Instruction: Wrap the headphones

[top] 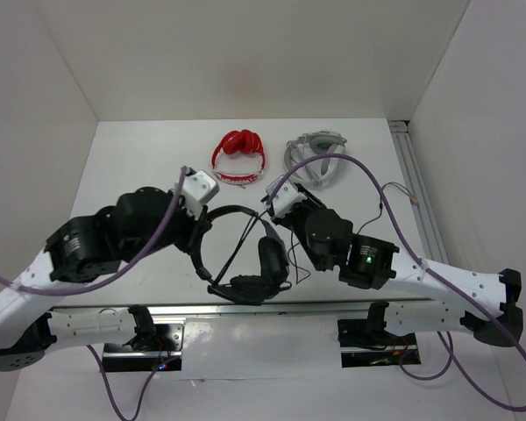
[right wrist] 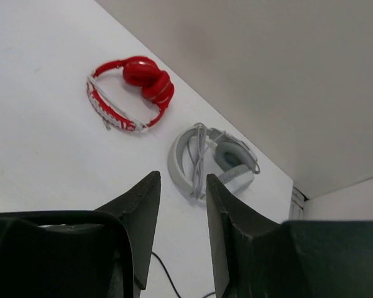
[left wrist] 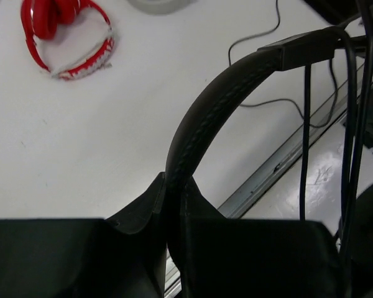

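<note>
Left wrist view: the headphones are pinched at the headband by the left gripper over the near bench; the right gripper is spread, empty. The cable should be caught and wound tautly.

White arm links, bulky black joint housings, purple cables, green status light, black wedge-shaped end effector fingers.

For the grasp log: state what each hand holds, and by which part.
Left hand grips the black over-ear headphones by the stitched headband; right hand holds nothing.
</note>
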`<state>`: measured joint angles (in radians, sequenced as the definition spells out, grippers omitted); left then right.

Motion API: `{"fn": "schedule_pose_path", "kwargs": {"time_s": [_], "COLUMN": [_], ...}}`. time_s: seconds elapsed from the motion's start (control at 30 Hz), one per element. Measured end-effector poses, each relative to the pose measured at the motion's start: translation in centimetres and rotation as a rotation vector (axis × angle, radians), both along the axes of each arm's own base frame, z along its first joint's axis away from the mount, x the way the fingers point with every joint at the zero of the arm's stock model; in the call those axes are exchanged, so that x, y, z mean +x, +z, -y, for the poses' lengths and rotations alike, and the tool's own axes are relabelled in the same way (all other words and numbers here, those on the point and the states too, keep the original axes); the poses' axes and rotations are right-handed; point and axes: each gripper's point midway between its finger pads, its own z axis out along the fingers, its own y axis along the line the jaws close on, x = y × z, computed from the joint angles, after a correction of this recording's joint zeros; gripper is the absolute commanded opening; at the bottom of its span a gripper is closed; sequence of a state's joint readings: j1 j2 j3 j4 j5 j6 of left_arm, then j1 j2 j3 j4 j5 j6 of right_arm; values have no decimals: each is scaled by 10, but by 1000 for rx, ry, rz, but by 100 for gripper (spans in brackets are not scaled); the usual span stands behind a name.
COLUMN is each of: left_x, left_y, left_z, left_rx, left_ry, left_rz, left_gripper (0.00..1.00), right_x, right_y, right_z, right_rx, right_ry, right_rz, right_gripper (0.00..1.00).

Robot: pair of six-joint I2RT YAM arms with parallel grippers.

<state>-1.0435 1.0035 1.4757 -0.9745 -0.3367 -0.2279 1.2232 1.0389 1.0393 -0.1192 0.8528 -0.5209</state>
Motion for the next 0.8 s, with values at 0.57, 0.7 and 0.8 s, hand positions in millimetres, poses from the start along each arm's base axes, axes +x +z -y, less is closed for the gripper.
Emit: {"fn": "schedule_pose_path", "kwargs": {"time_s": [0.57, 0.7, 0.8], "left_x": [-21, -34, -39], "left_y": [66, 94, 109], "left_z": [-20, -20, -23], "left_rx": [-145, -236, -293], "left_ry": [-52, -109, -110], "left_rz": [64, 89, 103], "left_gripper": [0, 0, 0], "right_x": [13, 41, 50], "right_y": [-8, -45, -71], "right_z": [-51, -41, -46], "right_rx": [371, 410, 456], "right_ry": [422, 394, 427], "right_rz": [-128, -216, -309], "right_gripper": [47, 49, 49]}}
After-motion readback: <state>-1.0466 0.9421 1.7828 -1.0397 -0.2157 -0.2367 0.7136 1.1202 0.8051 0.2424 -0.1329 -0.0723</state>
